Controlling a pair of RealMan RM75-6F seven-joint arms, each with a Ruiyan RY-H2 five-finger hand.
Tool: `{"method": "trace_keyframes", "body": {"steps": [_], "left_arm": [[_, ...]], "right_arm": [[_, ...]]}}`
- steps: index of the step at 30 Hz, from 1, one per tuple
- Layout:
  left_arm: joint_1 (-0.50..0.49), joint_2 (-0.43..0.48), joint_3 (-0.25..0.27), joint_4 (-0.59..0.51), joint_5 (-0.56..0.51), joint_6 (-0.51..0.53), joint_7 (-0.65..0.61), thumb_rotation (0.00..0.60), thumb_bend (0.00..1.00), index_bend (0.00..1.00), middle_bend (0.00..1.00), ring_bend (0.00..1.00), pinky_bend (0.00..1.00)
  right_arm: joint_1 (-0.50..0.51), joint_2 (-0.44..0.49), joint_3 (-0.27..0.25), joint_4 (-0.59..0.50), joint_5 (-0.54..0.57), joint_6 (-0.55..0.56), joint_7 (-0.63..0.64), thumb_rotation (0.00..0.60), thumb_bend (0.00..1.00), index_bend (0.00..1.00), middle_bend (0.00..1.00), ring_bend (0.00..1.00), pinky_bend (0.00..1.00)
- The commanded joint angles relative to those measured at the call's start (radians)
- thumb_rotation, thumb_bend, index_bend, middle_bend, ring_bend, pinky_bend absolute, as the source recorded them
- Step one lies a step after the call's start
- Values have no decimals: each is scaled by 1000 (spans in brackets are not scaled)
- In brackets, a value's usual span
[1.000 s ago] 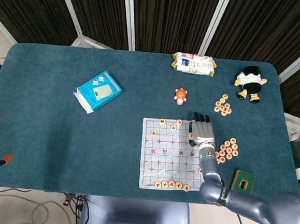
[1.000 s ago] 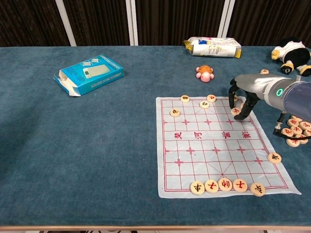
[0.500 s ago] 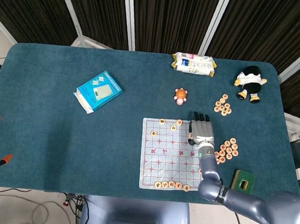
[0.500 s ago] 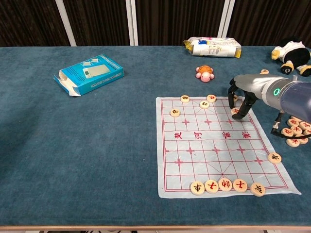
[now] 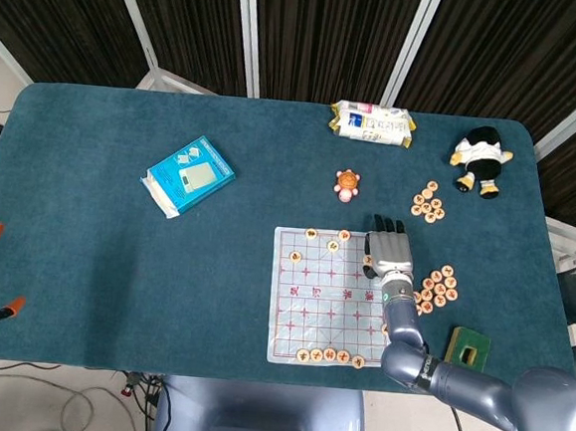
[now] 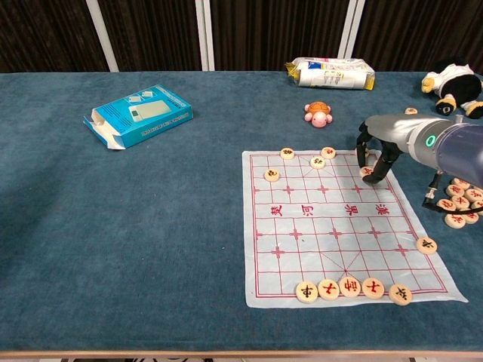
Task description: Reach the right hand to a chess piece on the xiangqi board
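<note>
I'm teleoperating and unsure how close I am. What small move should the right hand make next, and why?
Probably close the right hand slightly: its curled fingers are already down at the chess piece at the xiangqi board's far right corner, and contact isn't evident yet.

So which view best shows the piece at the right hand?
The chest view: the piece shows at the right hand's curled fingers at the board's far right corner. From the head view the hand partly covers it.
</note>
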Motion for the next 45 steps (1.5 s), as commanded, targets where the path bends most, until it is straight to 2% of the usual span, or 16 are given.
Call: {"method": "trace_keyframes", "body": {"steps": [1, 20, 45], "left_arm": [[-1, -1, 0, 0, 0, -1, 2, 600, 8, 0, 0, 0, 46], [0, -1, 2, -1, 1, -1, 5, 600, 9, 0, 0, 0, 46], [0, 6, 1, -4, -3, -4, -9, 600, 8, 0, 0, 0, 46]], "right_arm": [[1, 0, 1, 0, 1, 0, -1, 600, 383, 487, 0, 0, 0], [4, -1, -2, 7, 21, -7, -9, 600, 402, 521, 0, 0, 0], [44, 4, 23, -67, 58, 41, -56, 600, 402, 523, 0, 0, 0]]}}
